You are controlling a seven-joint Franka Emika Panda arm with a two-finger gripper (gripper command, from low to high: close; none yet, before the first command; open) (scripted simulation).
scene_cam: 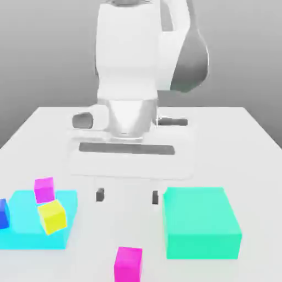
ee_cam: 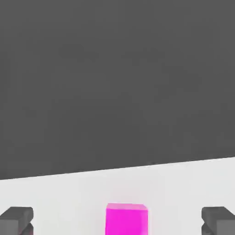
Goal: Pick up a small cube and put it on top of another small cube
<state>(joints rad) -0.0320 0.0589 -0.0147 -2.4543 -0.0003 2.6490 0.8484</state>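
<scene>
Exterior view shows the white robot arm's tool (scene_cam: 127,195) hanging low over the pale grey table (scene_cam: 248,143), its two dark fingertips (scene_cam: 99,194) spread well apart with nothing between them. The small plain magenta-pink cube (scene_cam: 128,264) sits alone on the table nearer the camera than the tool, just beside the large mint-green block (scene_cam: 201,222). The other small magenta-pink cube (scene_cam: 44,189) rests on the flat cyan slab (scene_cam: 25,226) at the exterior view's left, near a yellow cube (scene_cam: 52,216) and a dark blue cube (scene_cam: 4,213); whether the pink and yellow ones touch is hard to tell from here.

In the hand view the lone pink cube (ee_cam: 126,219) lies roughly midway between the fingertips (ee_cam: 16,220), ahead of them.

This looks like the approach step: nothing is grasped yet. The next move calls for bringing the open tool over that cube, lowering so the fingers straddle it, then closing.

No brands, labels or writing can be read anywhere.
</scene>
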